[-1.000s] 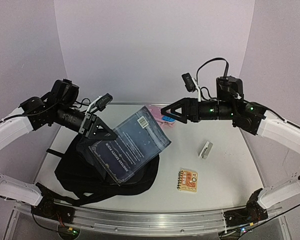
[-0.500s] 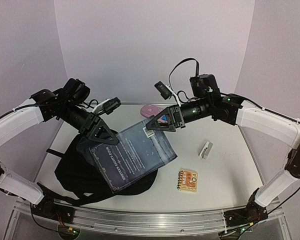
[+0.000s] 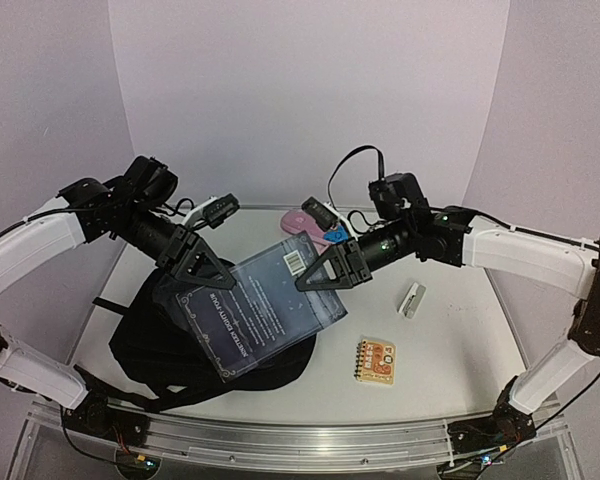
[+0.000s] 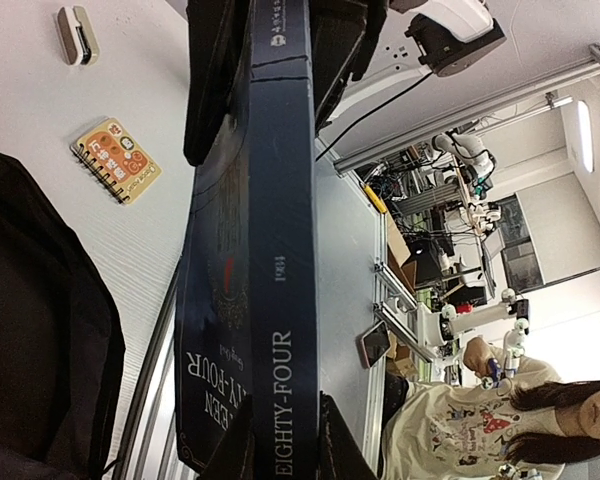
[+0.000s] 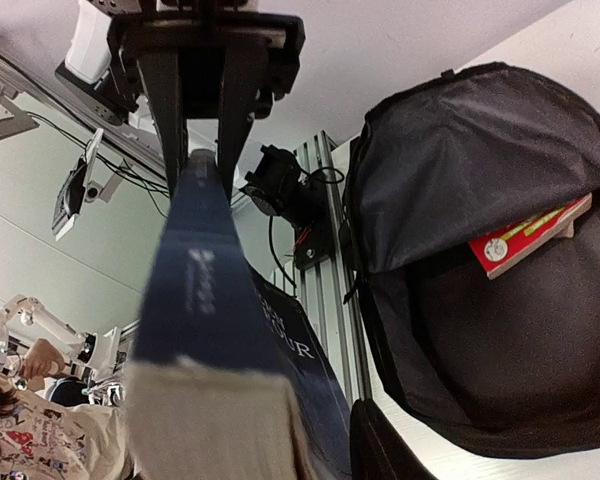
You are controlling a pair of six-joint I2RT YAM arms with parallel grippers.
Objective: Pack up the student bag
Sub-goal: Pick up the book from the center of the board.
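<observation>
Qty: backpack point(image 3: 150, 345) x1; blue book point(image 3: 260, 305) x1; red book point(image 5: 530, 235) x1; notepad point(image 3: 376, 360) x1; small white item point(image 3: 412, 298) x1; pink item point(image 3: 300, 220) x1; blue item point(image 3: 335, 237) x1.

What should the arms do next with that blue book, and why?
Probably the right gripper should clamp the free edge of the Nineteen Eighty-Four book: the left gripper pinches only its other edge, and it hangs tilted above the open black backpack.

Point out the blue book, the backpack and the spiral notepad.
blue book point(image 3: 265, 305): top view, middle of its cover.
backpack point(image 3: 145, 350): top view, fabric left of the book.
spiral notepad point(image 3: 377, 361): top view, centre of its cover.
</observation>
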